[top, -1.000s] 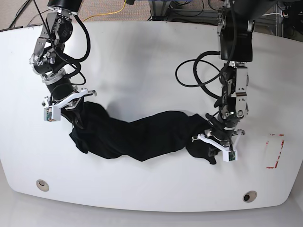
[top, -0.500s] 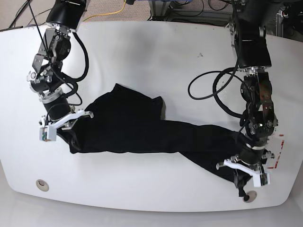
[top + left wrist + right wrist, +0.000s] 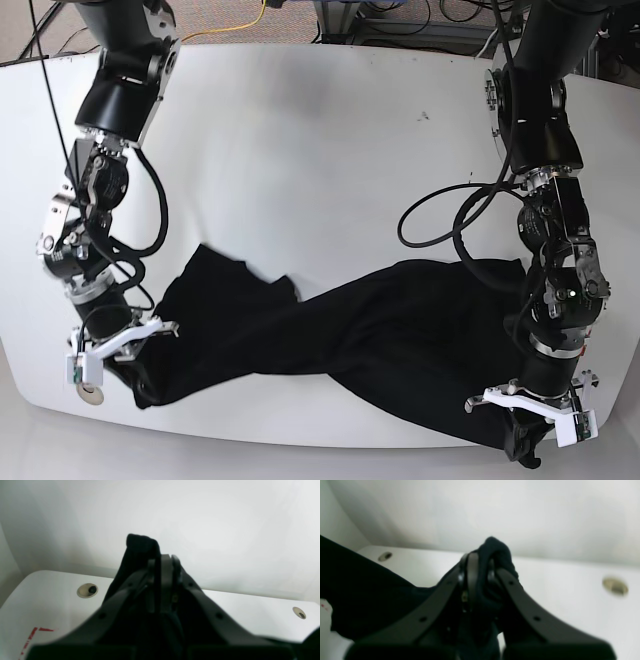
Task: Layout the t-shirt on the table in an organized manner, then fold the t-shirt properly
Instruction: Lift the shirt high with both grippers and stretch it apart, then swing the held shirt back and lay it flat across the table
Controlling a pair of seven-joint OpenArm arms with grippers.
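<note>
Both the left end effector (image 3: 528,428) and the right end effector (image 3: 128,362) are pinching corners of the t-shirt (image 3: 380,325), which is lying twisted across the bench (image 3: 320,140), so untwisting it evenly while keeping tension seems wise.

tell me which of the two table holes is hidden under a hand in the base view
The hole at the right near edge is hidden under the left hand; the other hole peeks out beside the right hand.

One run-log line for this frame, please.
phase: spreading | left gripper: shut on black fabric t-shirt | right gripper: shut on t-shirt | shirt: twisted, on glossy white table
</note>
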